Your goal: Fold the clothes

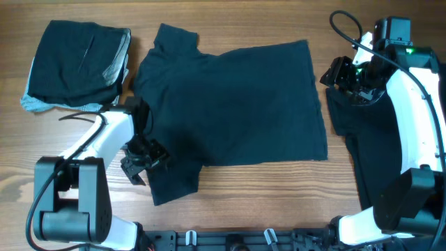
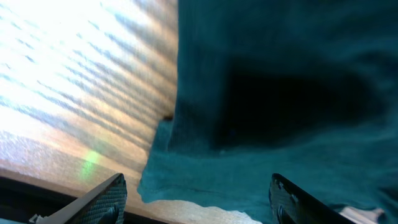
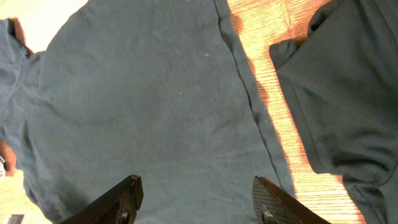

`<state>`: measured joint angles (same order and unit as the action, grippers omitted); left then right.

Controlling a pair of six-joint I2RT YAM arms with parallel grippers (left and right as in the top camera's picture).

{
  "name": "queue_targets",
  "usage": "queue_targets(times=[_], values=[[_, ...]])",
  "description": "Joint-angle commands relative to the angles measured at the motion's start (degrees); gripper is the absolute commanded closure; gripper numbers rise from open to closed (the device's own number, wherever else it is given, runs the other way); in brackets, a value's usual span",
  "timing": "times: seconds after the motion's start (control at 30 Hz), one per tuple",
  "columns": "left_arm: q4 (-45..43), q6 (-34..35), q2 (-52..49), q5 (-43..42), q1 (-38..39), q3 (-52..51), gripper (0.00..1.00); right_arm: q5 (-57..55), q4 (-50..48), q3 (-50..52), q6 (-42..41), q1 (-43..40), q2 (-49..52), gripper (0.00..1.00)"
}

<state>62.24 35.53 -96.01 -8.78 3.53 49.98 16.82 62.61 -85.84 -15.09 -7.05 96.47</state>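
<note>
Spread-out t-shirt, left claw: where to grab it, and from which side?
Probably the near sleeve, at its cuff edge, coming in from the near side. It sticks out flat and free from the t-shirt, and the open left claw sits right beside it.

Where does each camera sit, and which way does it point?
Overhead: above the table, looking straight down on the spread T-shirt, a folded stack and both arms.
Left wrist: on the left arm, looking past its open jaws at the T-shirt's edge and table.
Right wrist: on the right arm, looking past its open jaws at the T-shirt and another dark garment.
All share the T-shirt.
</note>
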Motion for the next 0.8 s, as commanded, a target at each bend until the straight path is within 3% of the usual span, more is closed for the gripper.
queue_targets(times=[0.0,0.1,0.17,0.23,0.33,0.37,0.43,0.5,0.53,0.67,0.7,0.77], values=[[-2.0,4.2,0.1,1.2,1.1,-3.3,0.28,-2.1,0.3,0.4,-0.1,0.3,0.8,0.38],[-5.4,5.3,0.1,1.2,1.1,-5.6,0.33,-3.6,1.0,0.6,-0.3,0.3,0.8,0.37],[-7.3,5.4,0.1,1.5,1.1,-6.8,0.43,-5.5,1.2,1.8,-2.5,0.3,1.0,0.37],[-7.6,5.4,0.1,3.0,1.1,-7.0,0.56,-6.5,1.2,3.4,-4.8,0.3,1.0,0.37],[-7.8,5.4,0.1,3.1,1.1,-7.0,0.89,-6.5,1.1,7.0,-6.3,0.3,1.0,0.37],[-7.4,5.4,0.1,3.1,1.1,-7.0,0.96,-6.5,1.1,8.6,-7.0,0.3,1.0,0.38],[-6.2,5.2,0.1,2.9,1.1,-7.0,0.96,-6.5,0.9,11.5,-7.6,0.3,1.0,0.37],[-4.2,4.3,0.1,2.9,1.1,-7.0,0.65,-6.5,-0.1,14.1,-7.8,0.3,1.0,0.38],[-3.1,3.5,0.1,3.1,1.1,-7.0,0.56,-6.5,-0.5,15.1,-8.0,0.3,1.0,0.38],[-2.2,4.0,0.1,6.1,1.1,-7.0,0.43,-6.5,-1.3,16.2,-8.0,0.3,1.0,0.37],[-3.2,3.9,0.1,5.9,1.1,-7.0,0.32,-6.5,-1.3,16.2,-8.0,0.3,1.0,0.38],[-3.5,4.0,0.1,4.8,1.1,-7.0,0.3,-6.5,-1.3,16.2,-8.0,0.3,1.0,0.37]])
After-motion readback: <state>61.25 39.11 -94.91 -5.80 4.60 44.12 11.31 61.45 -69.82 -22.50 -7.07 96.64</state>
